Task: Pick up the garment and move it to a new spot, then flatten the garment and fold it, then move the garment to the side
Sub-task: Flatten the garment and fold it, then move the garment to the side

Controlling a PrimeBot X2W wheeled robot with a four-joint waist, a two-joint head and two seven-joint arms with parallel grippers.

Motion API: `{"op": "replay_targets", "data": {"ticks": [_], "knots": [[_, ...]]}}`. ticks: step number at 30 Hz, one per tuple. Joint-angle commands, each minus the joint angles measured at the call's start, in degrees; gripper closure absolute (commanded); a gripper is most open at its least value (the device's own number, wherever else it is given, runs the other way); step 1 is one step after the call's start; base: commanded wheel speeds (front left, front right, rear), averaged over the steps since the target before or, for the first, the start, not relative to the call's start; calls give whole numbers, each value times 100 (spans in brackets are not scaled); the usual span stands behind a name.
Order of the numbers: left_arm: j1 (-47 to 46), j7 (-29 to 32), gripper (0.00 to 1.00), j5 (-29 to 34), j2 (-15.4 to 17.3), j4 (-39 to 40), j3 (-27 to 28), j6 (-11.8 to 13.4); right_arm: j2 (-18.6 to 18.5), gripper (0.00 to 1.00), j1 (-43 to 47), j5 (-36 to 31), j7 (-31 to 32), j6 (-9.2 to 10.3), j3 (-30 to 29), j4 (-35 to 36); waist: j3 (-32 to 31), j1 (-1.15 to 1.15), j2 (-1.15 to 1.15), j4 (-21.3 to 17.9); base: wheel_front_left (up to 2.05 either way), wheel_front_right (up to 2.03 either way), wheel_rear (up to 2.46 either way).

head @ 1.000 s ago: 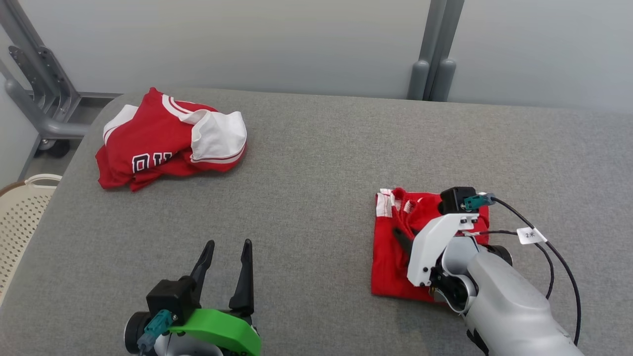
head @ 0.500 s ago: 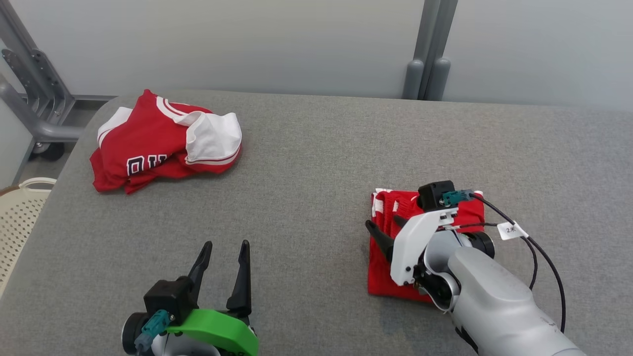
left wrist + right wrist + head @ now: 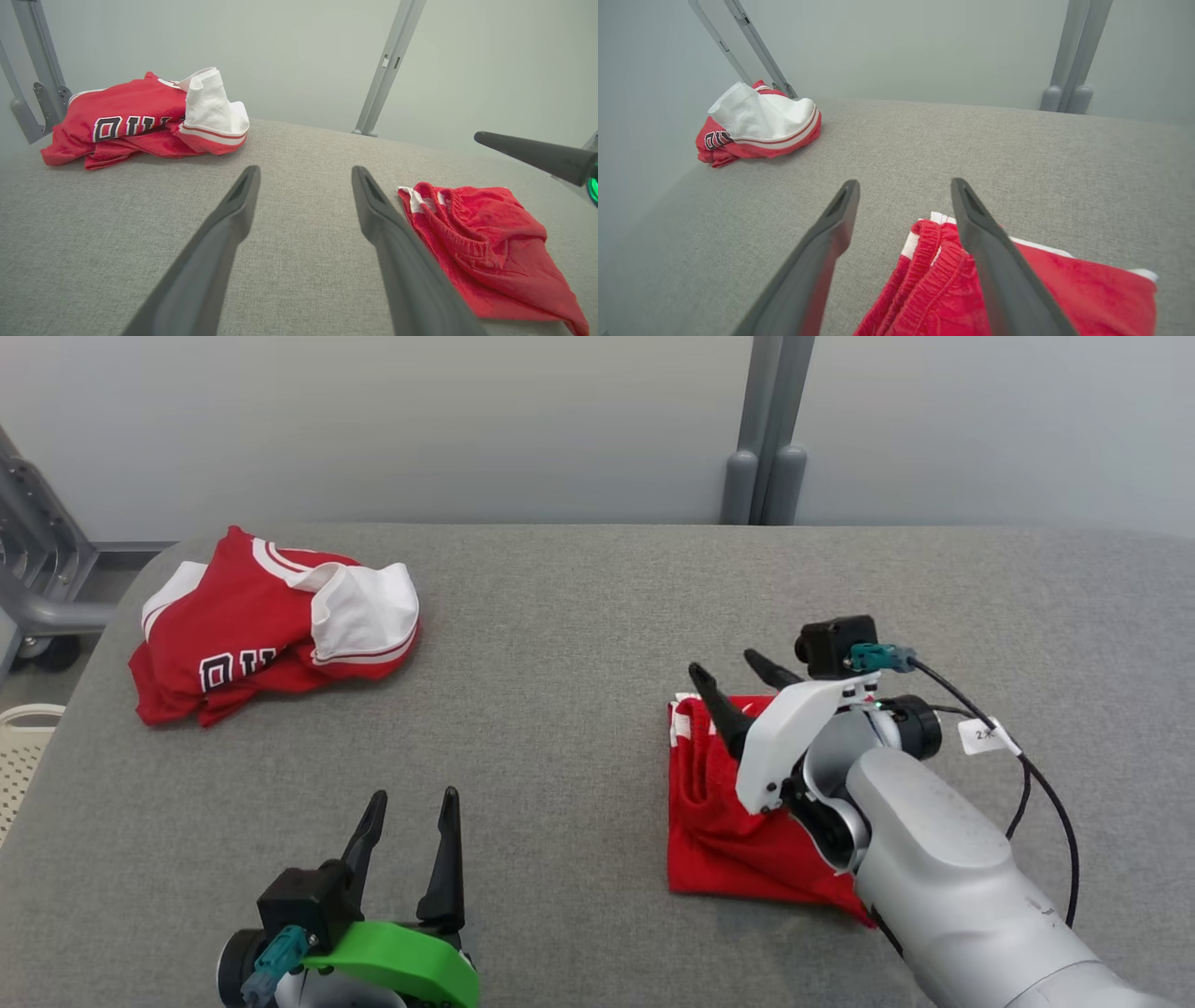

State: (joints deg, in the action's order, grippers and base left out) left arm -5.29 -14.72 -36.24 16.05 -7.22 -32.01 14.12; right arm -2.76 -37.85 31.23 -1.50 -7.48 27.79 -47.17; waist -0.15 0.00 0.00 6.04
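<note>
A folded red garment (image 3: 719, 821) with white trim lies flat on the grey table (image 3: 579, 616), right of the middle. My right gripper (image 3: 724, 665) hangs open just above its far left corner, holding nothing. In the right wrist view, the garment's elastic waistband (image 3: 943, 266) lies under that gripper (image 3: 905, 183). At the near left, my left gripper (image 3: 414, 793) rests open and empty. The left wrist view has this gripper (image 3: 304, 169) pointing across bare table, with the folded garment (image 3: 486, 238) to its right. A crumpled red and white jersey (image 3: 261, 625) sits at the far left.
A cream perforated basket (image 3: 23, 747) stands off the table's left edge, beside a grey metal frame (image 3: 37, 588). A grey post (image 3: 766, 429) rises behind the table's far edge. One right finger (image 3: 528, 154) reaches into the left wrist view.
My right gripper has opened, let go of the folded garment and lifted off it toward its far edge. The head camera has shifted. The left gripper has stayed put.
</note>
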Motion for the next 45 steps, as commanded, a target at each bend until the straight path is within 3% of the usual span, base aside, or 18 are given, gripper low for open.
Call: {"op": "replay_targets", "data": {"ticks": [1,9,21,31,45], "knots": [[41,-15,0,13,40,35,1,17,-25,0,-45,-76,-45,-2,-59,16,4,0,0,-83,0,0,0],[69,-3,0,66,56,198,-14,108,-24,0,216,-970,-56,-2,-1180,270,56,0,0,-412,0,0,0],[-23,24,0,114,107,338,-40,164,-18,0,1370,-1955,749,-2,-2434,1572,199,0,0,-705,0,0,0],[-142,45,0,109,141,332,-51,148,-167,0,2069,-1610,1737,-2,-2524,2437,376,0,0,-526,0,0,0],[-258,36,0,112,102,278,-66,112,-326,0,1765,-881,2537,-2,-2681,1968,598,0,0,2,0,0,0]]}}
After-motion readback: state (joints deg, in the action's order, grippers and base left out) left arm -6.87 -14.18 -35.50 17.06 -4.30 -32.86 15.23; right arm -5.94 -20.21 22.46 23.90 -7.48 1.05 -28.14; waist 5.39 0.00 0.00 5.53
